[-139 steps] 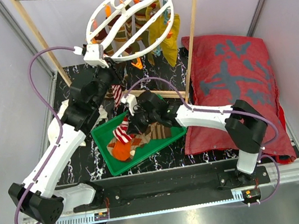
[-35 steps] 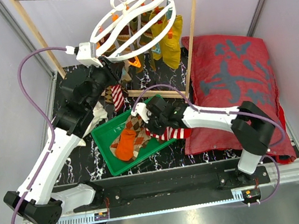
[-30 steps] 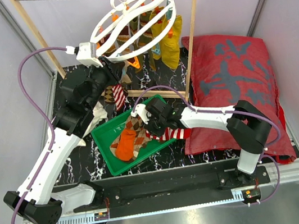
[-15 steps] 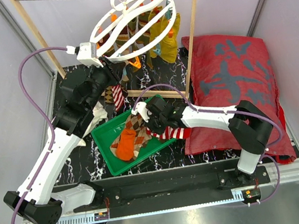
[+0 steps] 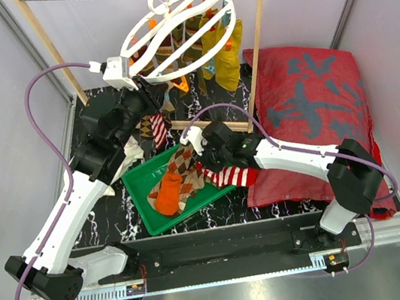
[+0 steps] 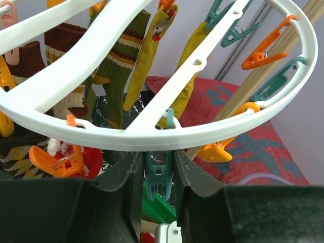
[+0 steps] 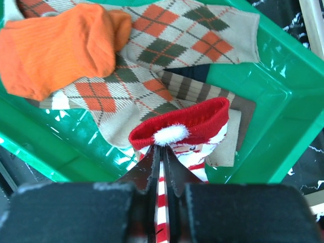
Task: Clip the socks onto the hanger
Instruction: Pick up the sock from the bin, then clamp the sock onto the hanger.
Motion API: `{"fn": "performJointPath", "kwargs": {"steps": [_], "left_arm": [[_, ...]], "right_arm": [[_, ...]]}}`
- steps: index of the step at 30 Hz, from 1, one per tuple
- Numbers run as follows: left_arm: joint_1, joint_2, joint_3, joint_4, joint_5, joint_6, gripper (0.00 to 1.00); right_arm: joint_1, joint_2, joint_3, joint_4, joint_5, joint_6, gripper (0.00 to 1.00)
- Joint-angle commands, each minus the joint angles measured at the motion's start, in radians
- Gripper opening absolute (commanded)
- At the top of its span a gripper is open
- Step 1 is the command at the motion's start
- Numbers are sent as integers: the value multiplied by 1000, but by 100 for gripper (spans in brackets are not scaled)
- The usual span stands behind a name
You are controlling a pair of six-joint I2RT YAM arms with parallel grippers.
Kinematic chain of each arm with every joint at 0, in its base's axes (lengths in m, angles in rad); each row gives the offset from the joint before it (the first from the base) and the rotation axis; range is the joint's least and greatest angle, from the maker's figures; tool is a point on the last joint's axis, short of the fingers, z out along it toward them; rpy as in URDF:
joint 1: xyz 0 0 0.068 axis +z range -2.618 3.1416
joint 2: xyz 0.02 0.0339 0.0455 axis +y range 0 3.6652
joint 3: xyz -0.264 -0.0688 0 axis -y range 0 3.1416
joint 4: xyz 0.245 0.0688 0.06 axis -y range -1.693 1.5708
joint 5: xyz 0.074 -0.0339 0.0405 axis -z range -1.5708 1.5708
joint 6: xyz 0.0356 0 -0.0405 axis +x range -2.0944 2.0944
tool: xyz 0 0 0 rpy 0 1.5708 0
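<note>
The white round hanger [image 5: 175, 40] hangs from the rack rod with several socks clipped to it, olive-yellow ones [image 6: 147, 55] among them. My left gripper [image 5: 141, 88] is at the ring's near rim [image 6: 152, 134], shut on a teal clip [image 6: 158, 177] that hangs under it. My right gripper [image 5: 206, 166] is shut on the red-and-white striped sock [image 7: 187, 121] [image 5: 233, 177] just below its red cuff and holds it above the green tray [image 7: 273, 101]. The sock's foot trails toward the cushion. A plain orange sock [image 7: 55, 48] and an argyle sock [image 7: 172, 35] lie in the tray.
The wooden rack frame [image 5: 256, 50] stands behind the tray [image 5: 140, 197]. A big red cushion [image 5: 316, 116] lies at the right. A white cloth [image 5: 130, 152] lies under my left arm. Orange clips [image 6: 50, 159] and teal clips [image 6: 276, 83] hang round the ring.
My right gripper has moved the striped sock to the right. My left gripper stays at the ring's rim on the clip.
</note>
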Motion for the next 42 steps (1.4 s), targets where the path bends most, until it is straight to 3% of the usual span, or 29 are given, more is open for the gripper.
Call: {"fn": "performJointPath", "kwargs": {"steps": [1,19,30,42], "left_arm": [[-3,-9,21,-21,18,13,0],[-3,-30,17,16,93,-35,0],[-2,-39,-23,66,128,-79,0],[-3,-12,-60,155,161,-120,0]], "right_arm": [[-20,-23,-7,16,10,12,3],[-20,-295,40,246,68,3,0],[-36,-223,171,379,43,-14,0],[-51,-157,255,401,2,15,0]]}}
